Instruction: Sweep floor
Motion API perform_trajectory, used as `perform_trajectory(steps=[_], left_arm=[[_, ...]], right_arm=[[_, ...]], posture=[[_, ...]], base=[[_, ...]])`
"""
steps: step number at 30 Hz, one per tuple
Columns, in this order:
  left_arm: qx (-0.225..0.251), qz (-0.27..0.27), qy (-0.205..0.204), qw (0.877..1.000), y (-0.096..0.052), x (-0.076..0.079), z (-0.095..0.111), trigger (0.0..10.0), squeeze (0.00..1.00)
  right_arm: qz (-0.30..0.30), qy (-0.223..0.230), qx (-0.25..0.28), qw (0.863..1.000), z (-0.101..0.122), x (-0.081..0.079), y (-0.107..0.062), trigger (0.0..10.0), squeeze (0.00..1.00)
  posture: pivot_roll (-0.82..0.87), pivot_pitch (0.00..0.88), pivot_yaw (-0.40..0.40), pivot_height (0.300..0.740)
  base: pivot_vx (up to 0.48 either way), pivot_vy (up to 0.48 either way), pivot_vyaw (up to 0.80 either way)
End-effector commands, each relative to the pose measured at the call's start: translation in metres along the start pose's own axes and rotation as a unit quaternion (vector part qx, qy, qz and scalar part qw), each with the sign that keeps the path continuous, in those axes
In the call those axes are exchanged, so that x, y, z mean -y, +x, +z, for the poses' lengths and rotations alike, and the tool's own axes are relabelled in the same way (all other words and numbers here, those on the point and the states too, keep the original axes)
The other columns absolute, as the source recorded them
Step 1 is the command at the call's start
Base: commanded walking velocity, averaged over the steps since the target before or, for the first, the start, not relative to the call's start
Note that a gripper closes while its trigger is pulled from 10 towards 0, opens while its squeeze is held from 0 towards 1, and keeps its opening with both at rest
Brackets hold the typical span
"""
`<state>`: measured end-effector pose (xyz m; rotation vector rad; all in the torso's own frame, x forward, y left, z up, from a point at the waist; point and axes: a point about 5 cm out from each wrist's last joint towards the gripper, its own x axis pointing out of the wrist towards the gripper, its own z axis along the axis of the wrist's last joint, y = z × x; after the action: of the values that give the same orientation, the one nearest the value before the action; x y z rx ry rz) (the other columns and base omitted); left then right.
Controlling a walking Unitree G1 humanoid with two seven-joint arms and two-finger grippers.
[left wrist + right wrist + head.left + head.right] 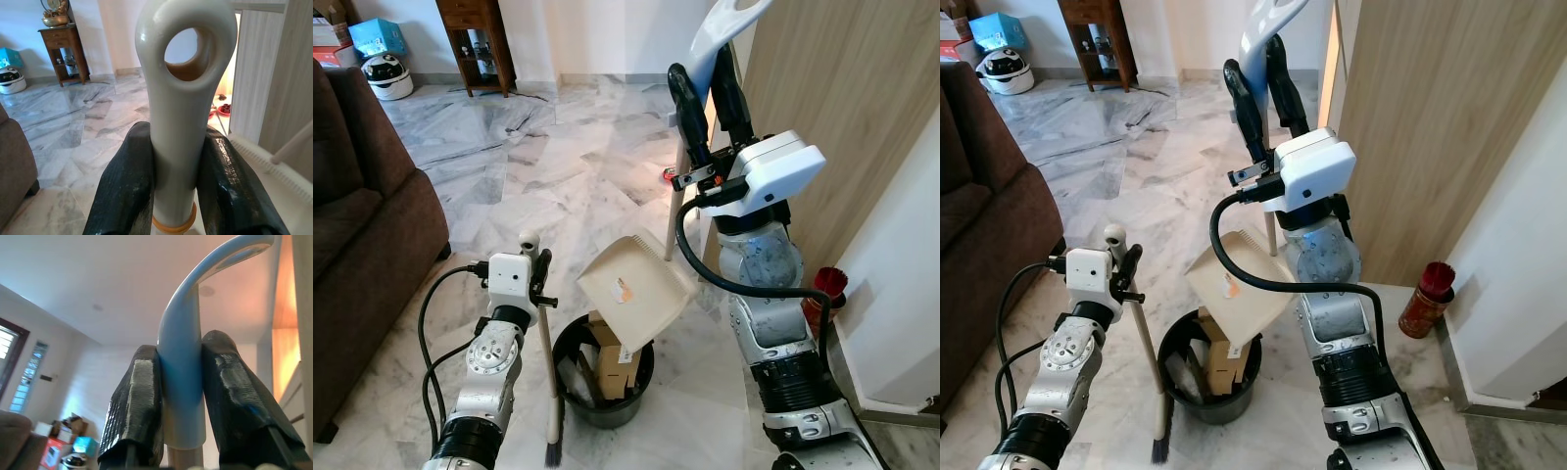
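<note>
Between my right gripper's (708, 90) closed fingers sits the dustpan (636, 282) handle, pan tilted over the black bin (603, 372), while my left gripper (534, 262) clamps the upright broom (548, 372) beside it.

Head downward; wrists close along handles

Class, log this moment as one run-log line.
left gripper: shut on broom | right gripper: shut on dustpan handle | dustpan tilted over bin
</note>
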<state>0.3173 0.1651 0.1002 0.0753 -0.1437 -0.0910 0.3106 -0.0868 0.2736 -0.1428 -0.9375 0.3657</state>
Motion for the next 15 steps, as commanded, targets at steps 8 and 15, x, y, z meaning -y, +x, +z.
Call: perform_trajectory(steps=[8, 15], left_arm=[[0.037, 0.002, 0.009, 0.999, 0.007, -0.004, 0.016, 10.0, 0.00], [0.035, 0.002, 0.011, 0.999, 0.004, -0.007, 0.015, 10.0, 0.00]], right_arm=[[-0.102, -0.062, -0.075, 0.990, -0.027, 0.042, -0.015, 10.0, 0.00], [-0.191, -0.135, -0.127, 0.964, -0.040, 0.079, -0.041, 10.0, 0.00]], posture=[[0.07, 0.016, 0.041, 0.740], [0.07, 0.008, 0.045, 0.740]], base=[[0.000, 0.000, 0.00], [0.000, 0.000, 0.00]])
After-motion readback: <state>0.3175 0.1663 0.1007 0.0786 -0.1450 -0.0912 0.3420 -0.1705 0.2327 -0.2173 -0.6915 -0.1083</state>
